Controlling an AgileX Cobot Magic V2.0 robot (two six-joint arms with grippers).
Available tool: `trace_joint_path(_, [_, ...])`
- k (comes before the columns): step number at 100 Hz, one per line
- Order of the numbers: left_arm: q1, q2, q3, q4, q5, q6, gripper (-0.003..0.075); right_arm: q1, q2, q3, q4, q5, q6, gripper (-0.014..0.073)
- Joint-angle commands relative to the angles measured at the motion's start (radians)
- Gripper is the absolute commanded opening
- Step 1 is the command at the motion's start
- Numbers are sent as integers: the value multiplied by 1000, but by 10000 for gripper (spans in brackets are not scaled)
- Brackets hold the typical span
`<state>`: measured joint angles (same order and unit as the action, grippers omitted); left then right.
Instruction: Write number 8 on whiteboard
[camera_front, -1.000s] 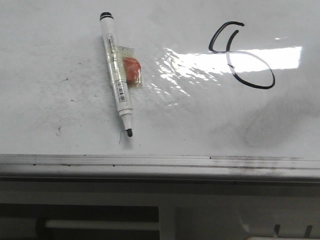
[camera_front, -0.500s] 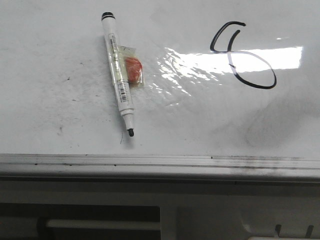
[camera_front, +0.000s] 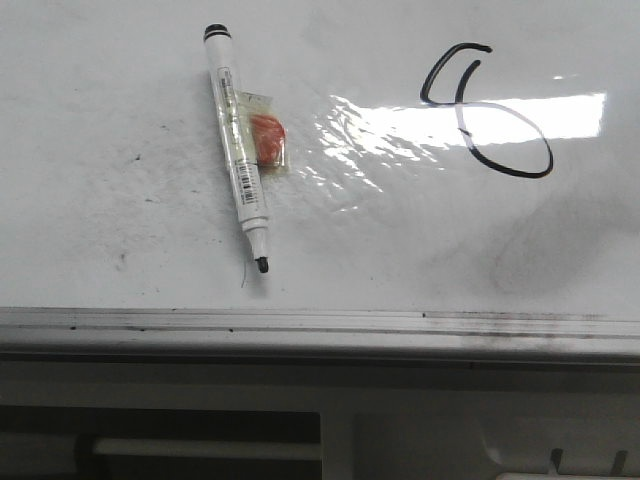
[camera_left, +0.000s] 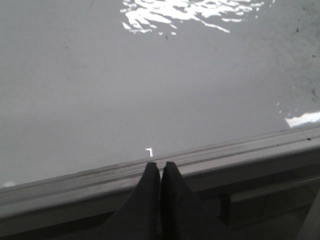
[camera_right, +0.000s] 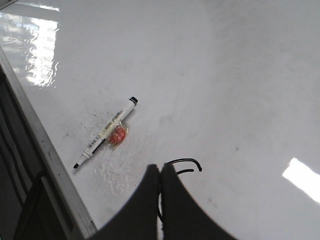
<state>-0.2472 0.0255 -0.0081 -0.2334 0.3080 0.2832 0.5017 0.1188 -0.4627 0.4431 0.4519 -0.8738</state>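
Mostly whiteboard (camera_front: 120, 90): glossy white, fills front view, grey erased smudges toward lower right, dark specks left of centre, window glare across the middle. Grey metal rail (camera_front: 320, 325) along near edge, dirty streaks on it.

Next down in size, marker (camera_front: 237, 150): white barrel, black end cap pointing away from robot, uncapped black tip toward the rail, lying flat and slightly slanted on left half of board. Taped to barrel's right side, small orange-red piece under clear tape (camera_front: 266, 138), touching marker.

Number 8 (camera_front: 487, 110) on right half of board, well apart from marker: thin black line, two slanted lopsided loops, upper loop left unclosed, lower loop crossing the glare strip. Seen partly in right wrist view too, upper loop just past the fingertips, rest hidden behind them.

Left claw (camera_left: 160, 165): fingers pressed together, nothing between, tips over the rail at board's near edge. Not visible in front view.

Right claw (camera_right: 160, 169): fingers pressed together, nothing pinched, hanging above board right by the 8; marker visible beyond it, near the board's edge. Height above board: cannot tell.

Tiny hairline scratch (camera_front: 242, 276) just beside marker tip.
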Motion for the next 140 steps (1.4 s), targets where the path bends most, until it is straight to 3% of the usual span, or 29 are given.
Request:
trace_joint_path(1, [2, 8, 41, -4, -53, -12, -20, -5, 12, -23, 9, -80, 2, -64])
trace_joint_path(95, [2, 8, 41, -10, -53, -12, -20, -5, 12, -23, 9, -77, 2, -64])
trace_joint_path(102, [2, 8, 41, -10, -53, -12, -20, -13, 12, -12, -48, -83, 7, -64])
trace_joint_path(123, [2, 8, 41, -10, -53, -12, -20, -167, 12, 165, -465, -287, 501, -64])
trace_joint_path(140, [2, 8, 41, -10, -53, -12, -20, -345, 12, 363, -501, -317, 808, -64])
